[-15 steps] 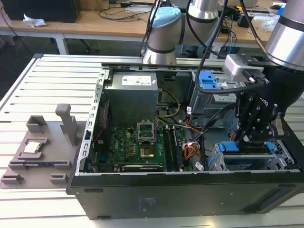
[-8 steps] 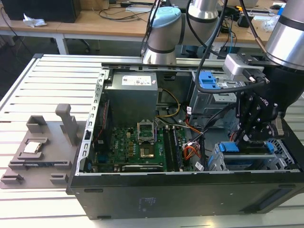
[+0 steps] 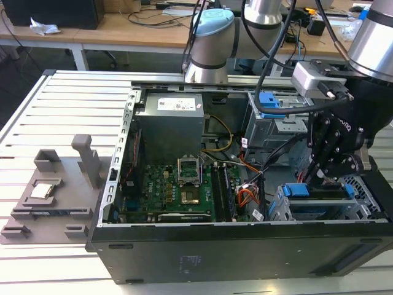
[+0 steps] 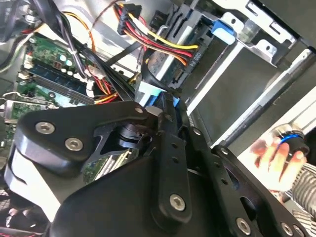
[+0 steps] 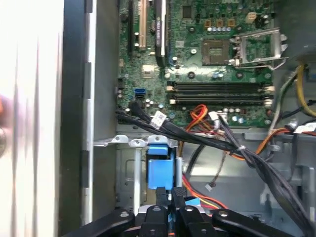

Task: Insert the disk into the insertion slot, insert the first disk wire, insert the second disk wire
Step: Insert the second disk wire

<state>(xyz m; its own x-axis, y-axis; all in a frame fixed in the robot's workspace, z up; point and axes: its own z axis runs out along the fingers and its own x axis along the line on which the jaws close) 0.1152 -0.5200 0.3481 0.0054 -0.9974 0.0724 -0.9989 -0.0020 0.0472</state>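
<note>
The disk (image 3: 319, 198) lies in the insertion slot, a low silver perforated cage (image 3: 319, 214) at the case's front corner on the exterior view's right. Its blue caddy (image 3: 295, 190) shows at both ends, and its blue tab (image 5: 160, 170) is seen in the first wrist view. My black gripper (image 3: 323, 177) hangs at the disk's far edge. The fingers (image 5: 160, 196) stand almost together with a light blue plug (image 4: 148, 92) of a disk wire at their tips. A red, yellow and black wire bundle (image 4: 158, 42) runs to the disk's end beside them.
The open case holds a green motherboard (image 3: 175, 187), a grey power supply (image 3: 169, 126) and a taller grey cage with a blue latch (image 3: 269, 101). Black cables (image 5: 207, 136) cross near the gripper. A grey fixture (image 3: 55, 190) lies on the slatted table. A blurred hand (image 4: 274, 148) is outside the case wall.
</note>
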